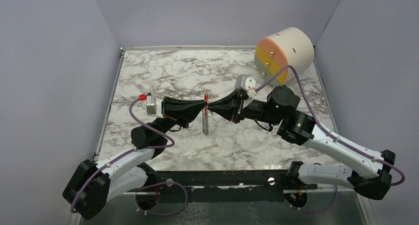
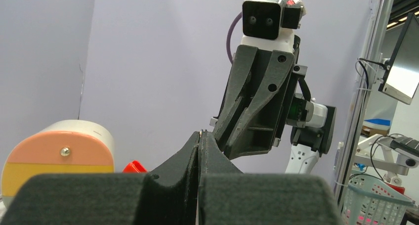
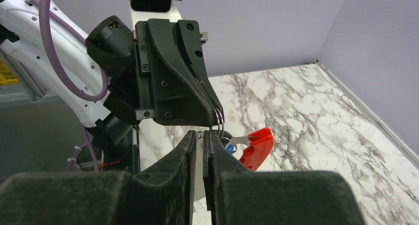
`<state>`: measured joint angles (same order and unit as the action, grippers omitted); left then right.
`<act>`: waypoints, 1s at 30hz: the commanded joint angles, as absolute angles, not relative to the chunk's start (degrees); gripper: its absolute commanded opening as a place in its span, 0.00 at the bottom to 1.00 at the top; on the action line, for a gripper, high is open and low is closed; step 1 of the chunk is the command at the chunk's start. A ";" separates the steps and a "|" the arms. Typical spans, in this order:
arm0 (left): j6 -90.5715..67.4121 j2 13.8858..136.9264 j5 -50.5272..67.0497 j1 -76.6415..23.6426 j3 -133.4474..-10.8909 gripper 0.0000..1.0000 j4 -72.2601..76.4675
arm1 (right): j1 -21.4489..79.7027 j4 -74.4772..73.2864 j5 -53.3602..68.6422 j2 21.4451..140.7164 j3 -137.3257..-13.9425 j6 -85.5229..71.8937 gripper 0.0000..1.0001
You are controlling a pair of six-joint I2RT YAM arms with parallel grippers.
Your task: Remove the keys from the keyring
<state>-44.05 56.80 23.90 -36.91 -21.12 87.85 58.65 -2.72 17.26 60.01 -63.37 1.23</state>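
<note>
My two grippers meet tip to tip above the middle of the table. The left gripper [image 1: 201,106] [image 2: 200,134] is shut, and its tips pinch the metal ring [image 3: 219,119] of the keyring. The keyring's grey chain [image 1: 206,125] hangs down below the tips, with its red piece [image 1: 205,96] [image 3: 255,147] [image 2: 133,166] beside them. The right gripper [image 1: 212,108] [image 3: 200,134] is shut to a thin gap on a small metal bit at its tips. The blue-headed key [image 3: 230,147] sits right behind its right finger, mostly hidden.
A large white cylinder [image 1: 285,54] [image 2: 57,156] with an orange and yellow face lies at the back right of the marble table [image 1: 163,71]. Purple walls close in the table on three sides.
</note>
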 commanded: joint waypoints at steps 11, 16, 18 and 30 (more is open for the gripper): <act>-43.10 55.97 21.21 -38.05 -21.96 0.00 100.92 | 58.95 1.57 19.10 61.80 -63.90 0.37 0.01; -43.15 55.73 21.25 -38.44 -22.11 0.00 100.99 | 58.95 1.82 19.20 61.83 -63.72 0.33 0.02; -43.24 55.71 21.33 -38.75 -22.07 0.00 100.99 | 58.97 2.05 19.16 61.79 -63.68 0.43 0.04; -42.80 55.51 21.20 -39.37 -21.43 0.00 100.99 | 58.90 2.36 17.90 60.48 -63.94 1.03 0.10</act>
